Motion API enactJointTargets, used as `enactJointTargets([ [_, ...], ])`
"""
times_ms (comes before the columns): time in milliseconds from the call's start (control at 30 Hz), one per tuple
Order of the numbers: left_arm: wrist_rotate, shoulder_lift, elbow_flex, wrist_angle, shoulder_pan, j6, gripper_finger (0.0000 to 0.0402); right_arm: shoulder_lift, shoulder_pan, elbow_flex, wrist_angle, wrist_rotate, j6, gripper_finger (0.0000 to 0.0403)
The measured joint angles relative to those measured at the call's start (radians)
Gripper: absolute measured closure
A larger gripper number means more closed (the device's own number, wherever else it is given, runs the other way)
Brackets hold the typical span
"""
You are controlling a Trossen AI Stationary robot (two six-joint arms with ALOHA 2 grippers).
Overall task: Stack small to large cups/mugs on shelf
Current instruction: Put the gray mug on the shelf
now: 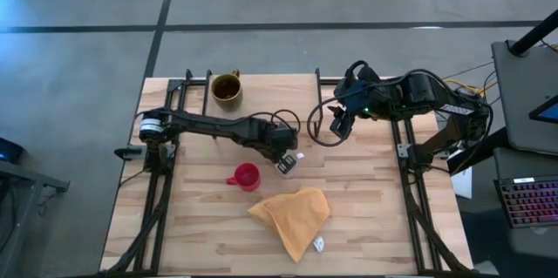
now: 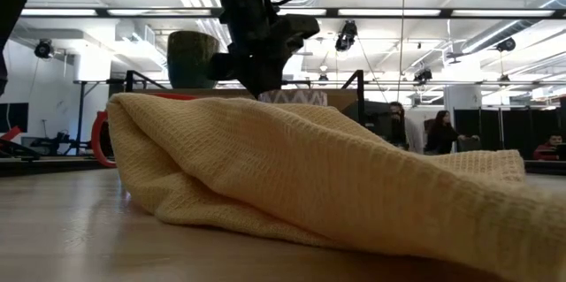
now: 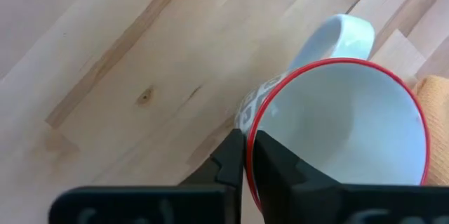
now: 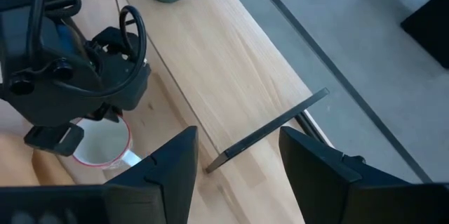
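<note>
With its rim pinched by the left gripper (image 3: 244, 155), the white red-rimmed ceramic mug (image 3: 337, 126) sits nearer that arm; the right gripper (image 4: 237, 159) gapes, empty.

We see a wood tabletop (image 1: 375, 217). A red mug (image 1: 245, 177) and a yellow cloth (image 1: 292, 214) lie on it. A brown mug (image 1: 226, 89) sits on the shelf (image 1: 275, 93).

Grey concrete floor (image 1: 78, 60) with dark seams; long ceiling lights (image 2: 424, 12); 3 people (image 2: 416, 132) are far back.
</note>
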Motion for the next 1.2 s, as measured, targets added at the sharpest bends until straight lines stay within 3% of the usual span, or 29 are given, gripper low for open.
enactJointTargets([
  [200, 0.002, -0.015, 0.072, -0.059, 0.003, -0.005, 0.0399, 0.0, 0.0, 0.0, 0.0, 0.0, -0.003, 0.0209],
  [433, -0.043, -0.046, 0.282, -0.284, 0.009, -0.009, 0.04, 0.0, 0.0, 0.0, 0.002, 0.001, -0.003, 0.0209],
  [767, -0.124, -0.081, 0.573, -0.514, 0.184, 0.021, 0.0401, 0.0, 0.0, 0.0, 0.052, 0.002, -0.062, 0.0209],
  [967, -0.124, -0.07, 0.596, -0.529, 0.291, 0.041, 0.0401, 0.0, 0.0, 0.0, 0.071, 0.001, -0.082, 0.0209],
  [1200, -0.12, -0.063, 0.596, -0.524, 0.338, 0.022, 0.0401, 0.0, 0.0, 0.001, 0.071, 0.001, -0.098, 0.0209],
])
